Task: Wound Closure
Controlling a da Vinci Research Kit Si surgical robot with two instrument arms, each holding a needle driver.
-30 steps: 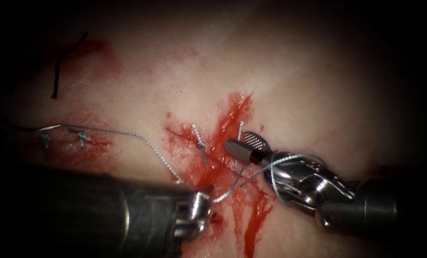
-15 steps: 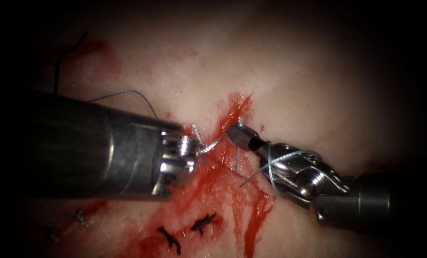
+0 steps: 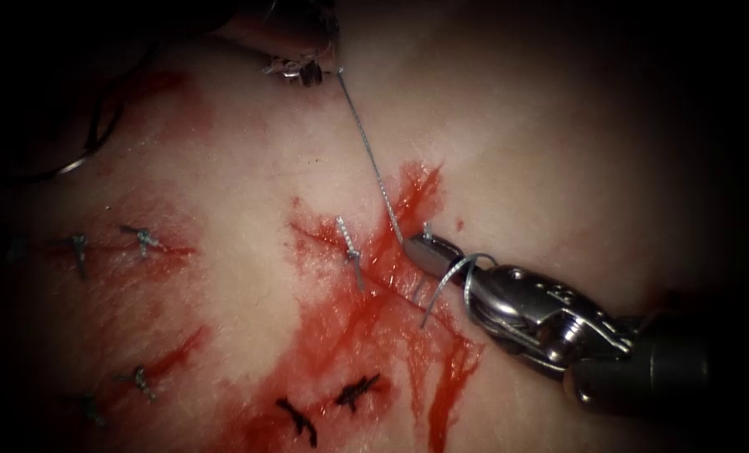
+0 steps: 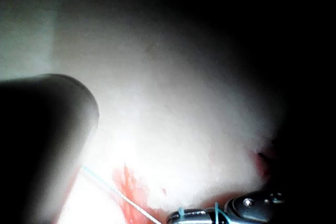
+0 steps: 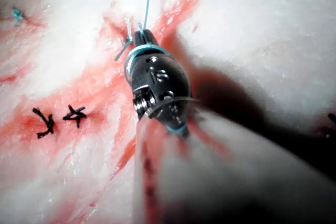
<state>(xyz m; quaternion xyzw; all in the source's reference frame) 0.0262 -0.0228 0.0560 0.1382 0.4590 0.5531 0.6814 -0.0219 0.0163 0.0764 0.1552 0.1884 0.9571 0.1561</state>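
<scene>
The right tool (image 3: 420,249) sits closed at the cut (image 3: 408,252), clamped on a short thread end, with thread (image 3: 370,159) looped around its jaws. The left tool (image 3: 303,67), far up and to the left of the cut, grips the long strand, now drawn taut after sweeping up from low left. A knot is being tightened; steady opposing pull seems called for. I cannot make out the needle.

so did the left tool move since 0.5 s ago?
Yes. The left tool went from beside the cut up and away, now holding taut thread above it.
</scene>
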